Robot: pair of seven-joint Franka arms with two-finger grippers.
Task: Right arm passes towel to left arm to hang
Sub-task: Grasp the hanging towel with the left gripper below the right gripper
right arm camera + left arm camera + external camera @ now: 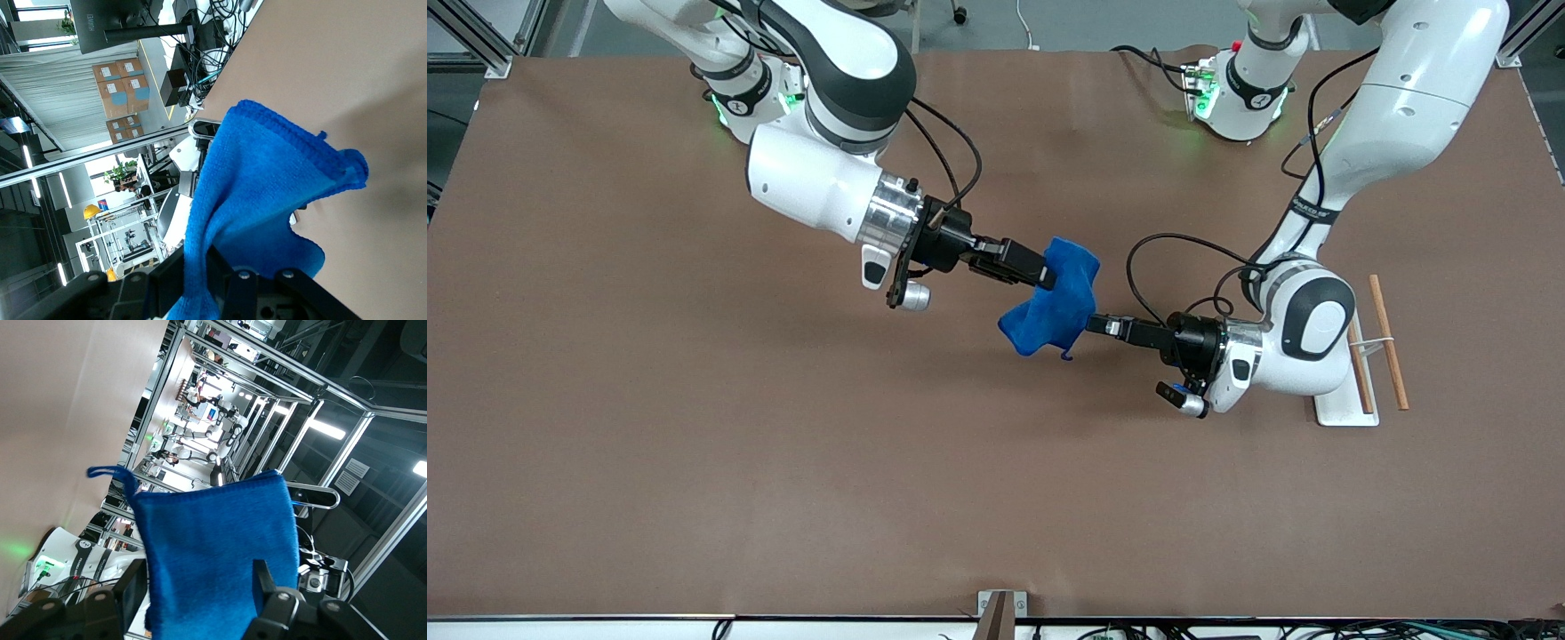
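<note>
- The bright royal-blue microfibre towel [1056, 302] is up in the air over the middle of the brown table [694, 444], bunched between the two grippers.
- The right gripper [1042, 274], reaching in from the right arm's end, is clamped on the towel's upper fold; the right wrist view shows blue cloth [267, 200] pinched between its fingers.
- The left gripper [1092, 324] meets the towel from the left arm's end. Its fingers [263, 577] stand on either side of the cloth [220, 547] in the left wrist view, but whether they have closed on it I cannot tell.
- Progress, as I judge it: the pick-up and carry to the meeting point are done, and the handover is under way (both grippers at the cloth at once).
- Left to do: a firm left grip, release by the right gripper, then the carry to the wooden-dowel rack on its white base [1378, 342], which stands near the left arm's end, and draping the towel over a rod.
- The towel is crumpled rather than spread flat; its long axis runs roughly from the right gripper down toward the front camera, slanting slightly toward the right arm's end.
- Its lower edge hangs free below both grippers, and a small loop tag [1065, 356] dangles from the lowest corner.
</note>
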